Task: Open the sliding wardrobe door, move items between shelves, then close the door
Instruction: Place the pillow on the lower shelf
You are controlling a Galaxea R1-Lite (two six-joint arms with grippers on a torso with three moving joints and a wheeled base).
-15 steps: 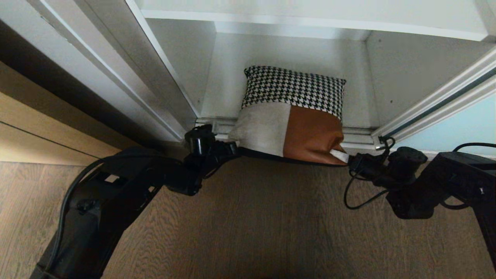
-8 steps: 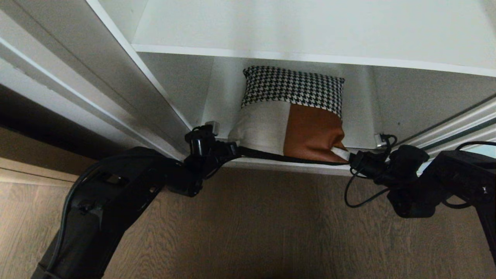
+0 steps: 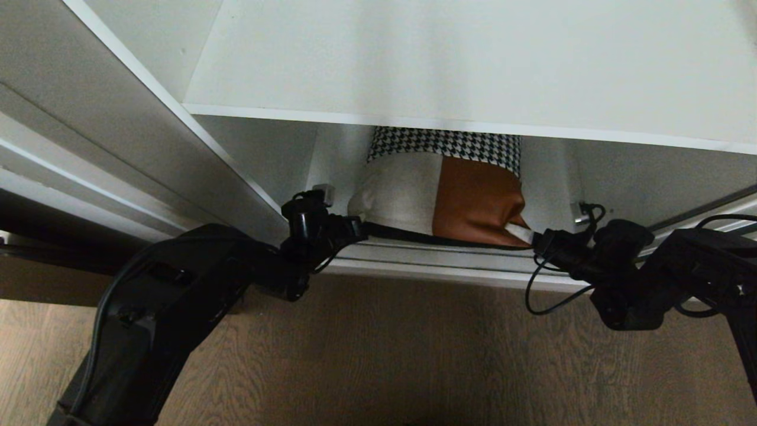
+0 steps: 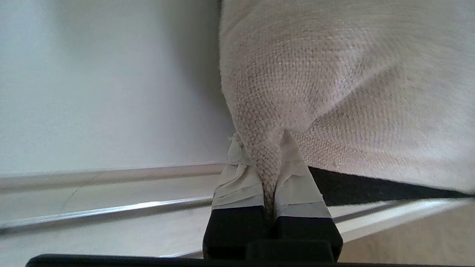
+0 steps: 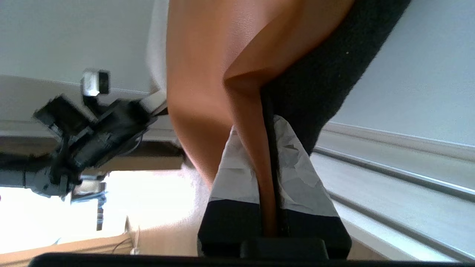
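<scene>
The patchwork cushion (image 3: 437, 195) hangs in the wardrobe opening, held by its two lower corners. My left gripper (image 3: 359, 228) is shut on the beige corner (image 4: 270, 148), with the woven cloth (image 4: 334, 74) pinched between the taped fingers. On the other side, my right gripper (image 3: 523, 235) is shut on the brown leather corner (image 5: 259, 129), with the black backing (image 5: 326, 74) beside it. A white shelf (image 3: 473, 59) runs across above, and its front edge hides the top of the houndstooth part. A strip of the sliding wardrobe door's frame (image 3: 730, 201) shows at the far right.
The wardrobe's bottom track (image 3: 426, 254) runs just under the cushion. A white upright panel (image 3: 89, 118) slants along the left. Grey-brown wood-grain floor (image 3: 384, 355) fills the foreground. Loose black cable (image 3: 544, 302) loops under my right wrist.
The whole view has shifted: the wardrobe has slid down the picture and the upper shelf now covers the cushion's top. Both grippers keep their hold on the cushion's corners.
</scene>
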